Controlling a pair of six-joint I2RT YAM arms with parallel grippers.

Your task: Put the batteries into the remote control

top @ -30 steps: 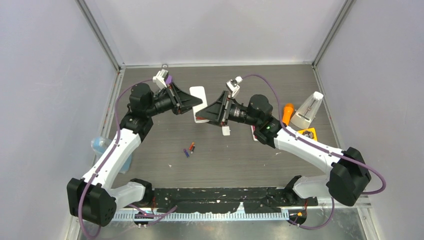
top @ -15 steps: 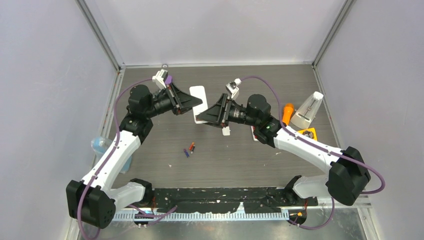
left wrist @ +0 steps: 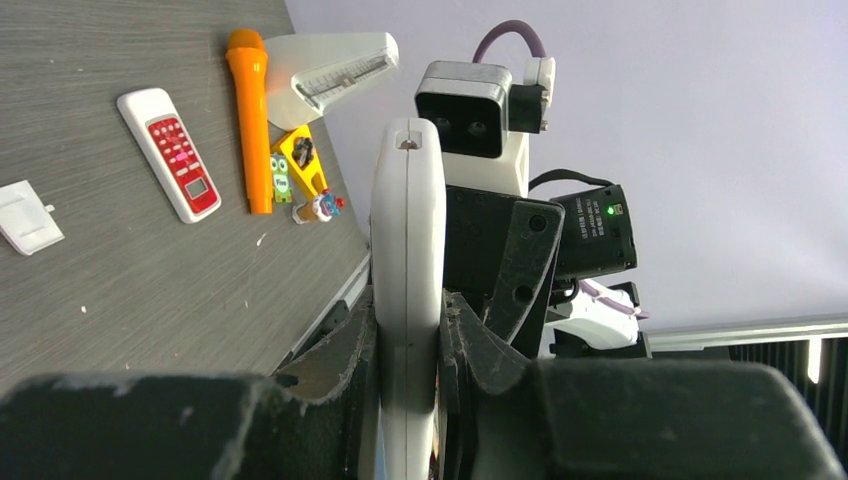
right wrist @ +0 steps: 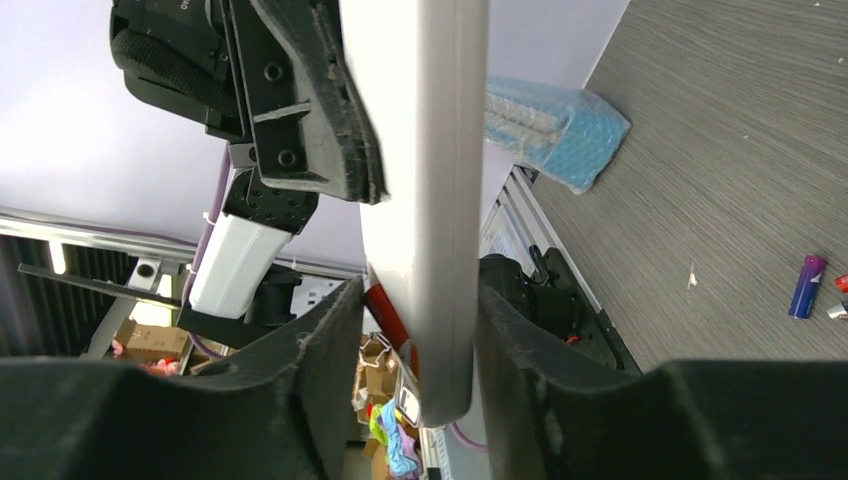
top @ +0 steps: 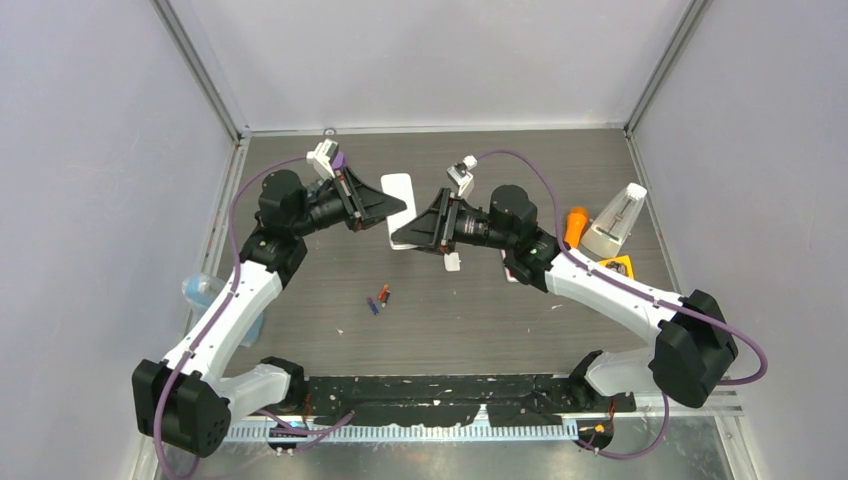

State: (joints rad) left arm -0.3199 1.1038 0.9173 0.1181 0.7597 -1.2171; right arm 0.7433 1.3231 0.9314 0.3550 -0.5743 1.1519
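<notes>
We count three tiny loose batteries (top: 383, 294), one red-orange, one blue-purple, one dark; left gripper (left wrist: 408, 320) and right gripper (right wrist: 420, 300) each clamp the one long white plastic remote (left wrist: 407, 200).

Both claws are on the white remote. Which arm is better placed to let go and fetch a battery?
Probably right. The right claw sits nearer the batteries, and its wrist view shows them; the left claw grips the white remote squarely and can keep holding it.

We see white arm links (top: 230, 300), black joint housings (top: 185, 405), purple cables (left wrist: 508, 36) along both arms, scuffed black fingers (left wrist: 478, 340), a grey-and-white wrist camera (left wrist: 468, 108), a green light (left wrist: 610, 210).
</notes>
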